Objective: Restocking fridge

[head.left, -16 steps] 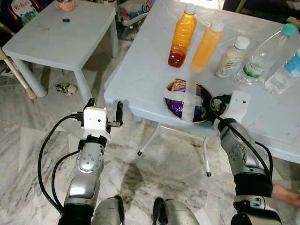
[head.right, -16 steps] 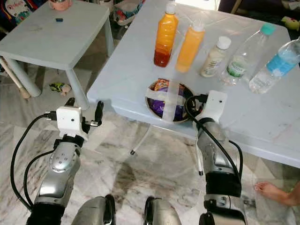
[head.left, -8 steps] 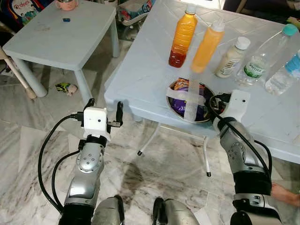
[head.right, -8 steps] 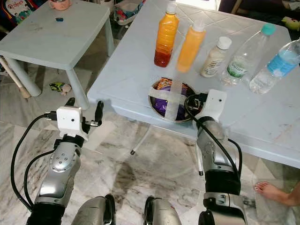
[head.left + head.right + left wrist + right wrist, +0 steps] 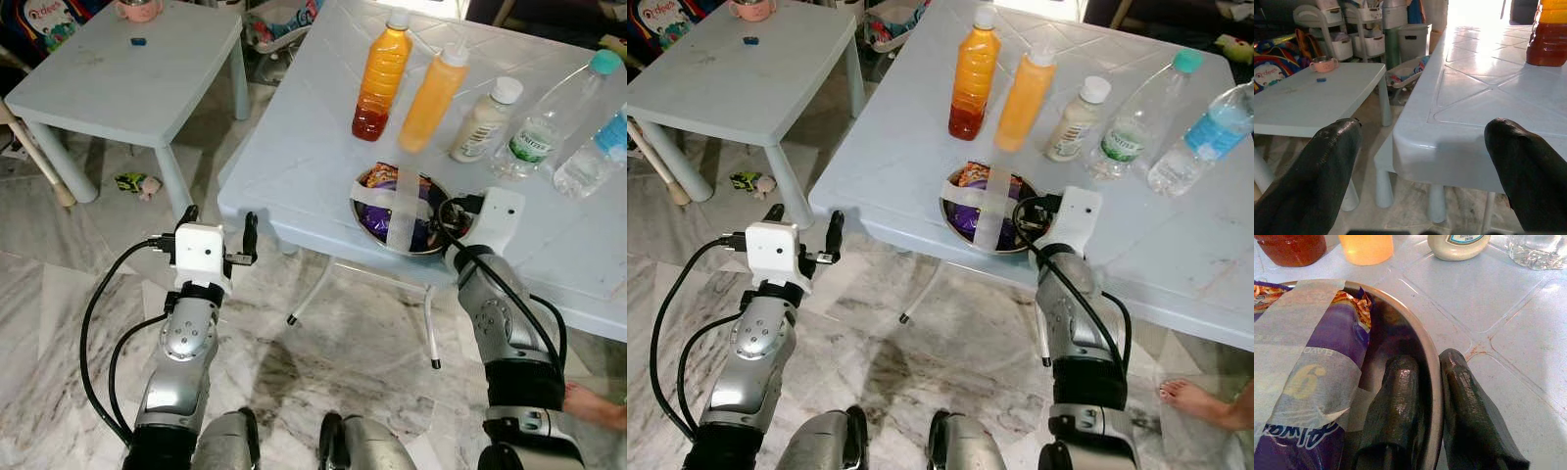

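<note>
- Marble floor (image 5: 323, 343), big pale blue table (image 5: 294, 147) ahead, small table (image 5: 118, 88) at 10 o'clock with a pink cup (image 5: 139, 9) on it.
- Steel bowl (image 5: 364, 227) sits at the big table's near edge, purple snack packet (image 5: 1303, 396) inside, taped down with crossed strips.
- Right gripper (image 5: 1425, 406) pinches the bowl's rim at its 3 o'clock side: one finger inside, one outside.
- At 12 o'clock from the bowl: juice bottle (image 5: 380, 71), orange squeeze bottle (image 5: 431, 95), white bottle (image 5: 484, 119), two water bottles (image 5: 549, 116) toward 2 o'clock.
- Left gripper (image 5: 1425, 161) is spread wide, holds nothing, level with the table's corner, just short of it.
- Small toy (image 5: 135, 184) on the floor under the small table.
</note>
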Robot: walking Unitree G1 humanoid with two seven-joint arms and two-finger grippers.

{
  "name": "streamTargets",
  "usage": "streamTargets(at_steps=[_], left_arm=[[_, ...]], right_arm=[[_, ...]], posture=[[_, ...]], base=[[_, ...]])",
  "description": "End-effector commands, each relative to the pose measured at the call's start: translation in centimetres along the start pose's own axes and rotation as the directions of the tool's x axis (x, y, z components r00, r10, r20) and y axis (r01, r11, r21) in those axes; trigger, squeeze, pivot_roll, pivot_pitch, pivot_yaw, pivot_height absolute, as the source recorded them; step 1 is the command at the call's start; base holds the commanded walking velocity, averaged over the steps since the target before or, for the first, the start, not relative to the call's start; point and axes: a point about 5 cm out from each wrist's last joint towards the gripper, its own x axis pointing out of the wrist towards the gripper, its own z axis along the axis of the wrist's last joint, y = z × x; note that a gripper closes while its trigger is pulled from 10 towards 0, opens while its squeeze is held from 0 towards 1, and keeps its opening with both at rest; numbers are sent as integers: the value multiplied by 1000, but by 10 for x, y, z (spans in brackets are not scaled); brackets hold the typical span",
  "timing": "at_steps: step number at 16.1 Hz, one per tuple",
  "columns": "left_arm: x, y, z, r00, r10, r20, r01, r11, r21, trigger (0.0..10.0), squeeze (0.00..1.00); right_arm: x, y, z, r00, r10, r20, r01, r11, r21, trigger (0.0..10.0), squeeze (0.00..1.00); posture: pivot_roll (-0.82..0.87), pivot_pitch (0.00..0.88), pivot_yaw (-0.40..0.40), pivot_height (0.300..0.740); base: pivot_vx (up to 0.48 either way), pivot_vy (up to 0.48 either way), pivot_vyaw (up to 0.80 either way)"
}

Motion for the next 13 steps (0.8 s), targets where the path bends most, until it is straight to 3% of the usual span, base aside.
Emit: streamTargets(at_steps=[1, 5, 7, 10, 12, 13], left_arm=[[0, -2, -1, 1000, -4, -5, 4, 1000, 6, 10000, 0], [4, 1, -1, 999, 30, -15, -30, 999, 41, 10000, 0], [5, 3, -2, 998, 49, -28, -48, 998, 50, 10000, 0], [4, 2, -4, 998, 53, -32, -52, 998, 47, 10000, 0], [3, 1, -7, 997, 63, -48, -61, 997, 37, 10000, 0], [1, -1, -12, 996, 54, -66, -52, 998, 35, 10000, 0]], right_arm=[[-4, -7, -17, 997, -30, -71, 31, 999, 14, 0, 0], [-9, 8, -18, 998, 8, -65, -7, 1000, 28, 0, 0], [-12, 16, -13, 1000, 29, -3, -29, 999, 38, 0, 0], [-19, 13, -8, 996, 9, 84, -12, 1000, 28, 0, 0], [-20, 9, -9, 996, -6, 88, 4, 1000, 21, 275, 0], [-20, 5, -10, 995, -22, 97, 19, 1000, 25, 6314, 0]], posture=[[13, 162, -77, 740], [18, 165, -66, 740], [22, 161, -54, 740], [22, 136, -43, 740], [14, 124, -36, 740], [14, 106, -34, 740]], base=[[0, 0, 0], [0, 0, 0], [0, 0, 0], [0, 0, 0], [0, 0, 0], [-270, 0, 0]])
